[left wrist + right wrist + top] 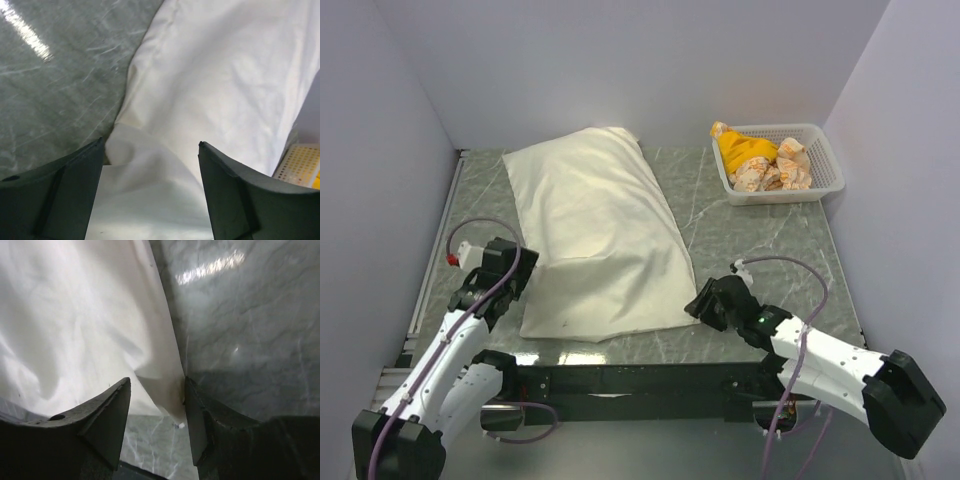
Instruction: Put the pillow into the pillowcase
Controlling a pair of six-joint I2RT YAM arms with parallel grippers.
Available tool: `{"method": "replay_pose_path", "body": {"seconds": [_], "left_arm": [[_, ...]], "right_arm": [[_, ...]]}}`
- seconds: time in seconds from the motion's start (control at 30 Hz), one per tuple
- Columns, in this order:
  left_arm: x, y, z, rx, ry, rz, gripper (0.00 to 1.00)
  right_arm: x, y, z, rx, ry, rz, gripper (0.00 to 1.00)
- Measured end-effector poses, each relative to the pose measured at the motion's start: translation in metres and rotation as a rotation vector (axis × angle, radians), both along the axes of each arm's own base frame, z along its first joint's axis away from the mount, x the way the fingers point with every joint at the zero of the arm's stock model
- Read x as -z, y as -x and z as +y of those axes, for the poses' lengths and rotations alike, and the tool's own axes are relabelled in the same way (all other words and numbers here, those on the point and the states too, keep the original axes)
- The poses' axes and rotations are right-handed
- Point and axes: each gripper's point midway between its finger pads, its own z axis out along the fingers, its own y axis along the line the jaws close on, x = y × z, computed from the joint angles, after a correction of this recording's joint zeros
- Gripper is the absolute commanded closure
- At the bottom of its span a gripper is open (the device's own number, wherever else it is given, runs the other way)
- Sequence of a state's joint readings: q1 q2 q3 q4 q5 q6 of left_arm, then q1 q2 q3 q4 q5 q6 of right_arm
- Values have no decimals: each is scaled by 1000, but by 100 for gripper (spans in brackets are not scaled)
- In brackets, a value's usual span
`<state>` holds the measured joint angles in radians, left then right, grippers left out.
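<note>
The pillowcase [600, 240] is a cream-white wrinkly sack lying diagonally across the marble table, plump at its far end and flat at its near end. No separate pillow or bear print shows; the bulge suggests padding under the cloth. My left gripper [523, 277] is open at the sack's near left edge, with its fingers [150, 145] held above the cloth. My right gripper [700, 305] is open at the sack's near right corner. That corner [165, 380] sits between its fingers [156, 382], against the right one.
A white plastic basket [825, 150] with a yellow cloth and several orange-patterned pieces stands at the far right. Pale walls close in the table on the left, back and right. A metal rail [430, 270] runs along the left edge.
</note>
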<state>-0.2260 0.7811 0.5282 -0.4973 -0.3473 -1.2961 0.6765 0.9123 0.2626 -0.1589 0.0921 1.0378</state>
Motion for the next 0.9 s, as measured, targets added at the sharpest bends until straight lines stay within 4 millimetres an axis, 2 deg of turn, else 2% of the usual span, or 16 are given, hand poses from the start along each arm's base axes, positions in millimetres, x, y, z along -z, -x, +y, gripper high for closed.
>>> {"method": "replay_pose_path", "body": {"seconds": [0.03, 0.07, 0.17, 0.27, 0.43, 0.6, 0.7, 0.9], "left_arm": [[-7, -5, 1, -3, -7, -12, 19], [-12, -8, 1, -5, -13, -22, 20], [-25, -16, 1, -2, -26, -44, 20], [-28, -19, 1, 5, -32, -51, 18], [-24, -21, 0, 19, -51, -32, 16], [-29, -28, -3, 42, -61, -34, 14], [-34, -36, -7, 68, -64, -47, 14], [-39, -44, -15, 125, -74, -50, 13]], "right_arm": [[0, 5, 3, -7, -12, 4, 47], [-1, 9, 5, -11, -21, 7, 63], [2, 19, 5, -8, -29, 27, 89], [10, 28, -5, 25, -3, 68, 100], [3, 24, -23, 88, 71, 83, 100], [-30, -9, -61, 227, 106, 19, 93], [-41, -20, -78, 261, 133, -8, 89], [-31, -11, -72, 170, 139, 19, 91]]}}
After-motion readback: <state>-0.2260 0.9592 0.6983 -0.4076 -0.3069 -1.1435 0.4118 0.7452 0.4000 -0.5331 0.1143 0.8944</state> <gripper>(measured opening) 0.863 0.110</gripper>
